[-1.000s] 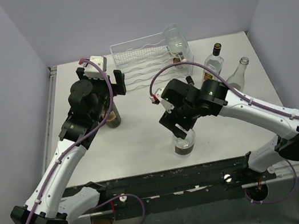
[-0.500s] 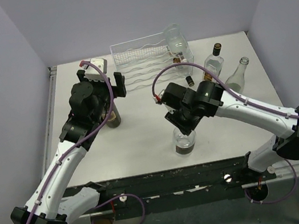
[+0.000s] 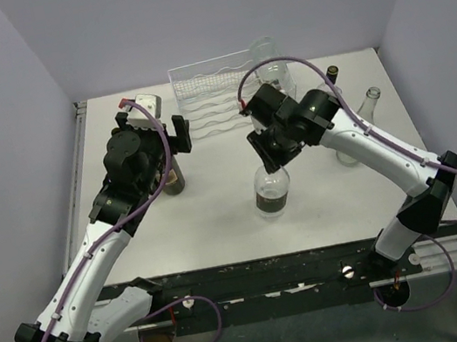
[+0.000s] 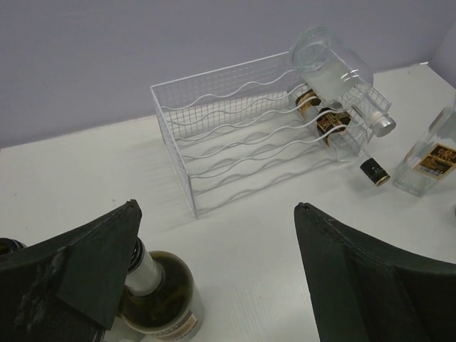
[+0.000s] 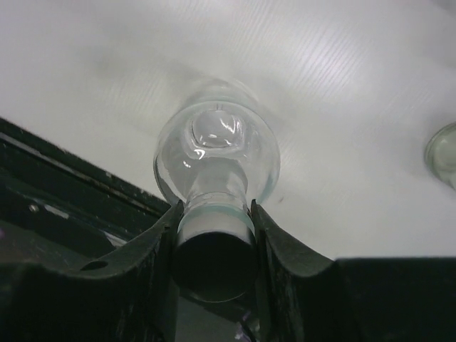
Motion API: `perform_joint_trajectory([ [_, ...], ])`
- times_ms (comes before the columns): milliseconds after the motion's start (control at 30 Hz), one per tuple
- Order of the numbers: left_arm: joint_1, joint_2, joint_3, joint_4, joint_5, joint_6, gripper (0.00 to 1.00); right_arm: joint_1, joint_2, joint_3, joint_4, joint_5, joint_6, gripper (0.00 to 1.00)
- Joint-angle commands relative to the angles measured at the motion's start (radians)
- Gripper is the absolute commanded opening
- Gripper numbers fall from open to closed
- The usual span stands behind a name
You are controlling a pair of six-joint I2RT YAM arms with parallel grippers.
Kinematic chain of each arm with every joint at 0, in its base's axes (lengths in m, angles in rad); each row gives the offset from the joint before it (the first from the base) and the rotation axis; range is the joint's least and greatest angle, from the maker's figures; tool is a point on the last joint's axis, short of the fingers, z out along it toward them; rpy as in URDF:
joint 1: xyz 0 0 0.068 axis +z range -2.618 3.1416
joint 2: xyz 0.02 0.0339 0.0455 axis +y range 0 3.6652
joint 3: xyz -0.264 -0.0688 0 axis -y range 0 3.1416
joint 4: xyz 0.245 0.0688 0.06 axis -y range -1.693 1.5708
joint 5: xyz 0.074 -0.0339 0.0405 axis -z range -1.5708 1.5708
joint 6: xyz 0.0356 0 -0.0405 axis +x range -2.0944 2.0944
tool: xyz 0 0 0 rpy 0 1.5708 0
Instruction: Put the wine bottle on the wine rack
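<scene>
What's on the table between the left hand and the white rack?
Nothing. In the left wrist view, only bare white table shows between the open left hand and the wine rack.

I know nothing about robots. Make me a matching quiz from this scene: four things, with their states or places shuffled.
1 right gripper
2 left gripper
3 wine rack
4 dark green bottle

A open, empty
B white wire, at the far edge of the table
C standing upright
D shut on the neck of the clear bottle

Pairs: 1-D, 2-A, 3-B, 4-C
</scene>
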Motion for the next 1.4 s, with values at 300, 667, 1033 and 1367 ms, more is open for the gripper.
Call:
perform_joint_trajectory([
  [300, 0.002, 0.043, -0.053, -0.048, 0.105, -0.09, 0.99, -0.187, 0.016, 0.061, 0.543, -0.057, 0.147, 0.01],
  [667, 0.002, 0.117, -0.063, -0.043, 0.217, -0.114, 0.99, -0.322, -0.031, -0.261, 0.944, -0.263, 0.44, 0.01],
  [1033, -0.001, 0.199, -0.086, 0.008, 0.311, -0.172, 0.99, -0.381, -0.163, -0.698, 1.422, -0.355, 0.581, 0.01],
  [1367, -0.047, 0.353, -0.061, -0.001, 0.438, -0.096, 0.97, -0.391, -0.203, -1.037, 1.645, -0.375, 0.488, 0.01],
])
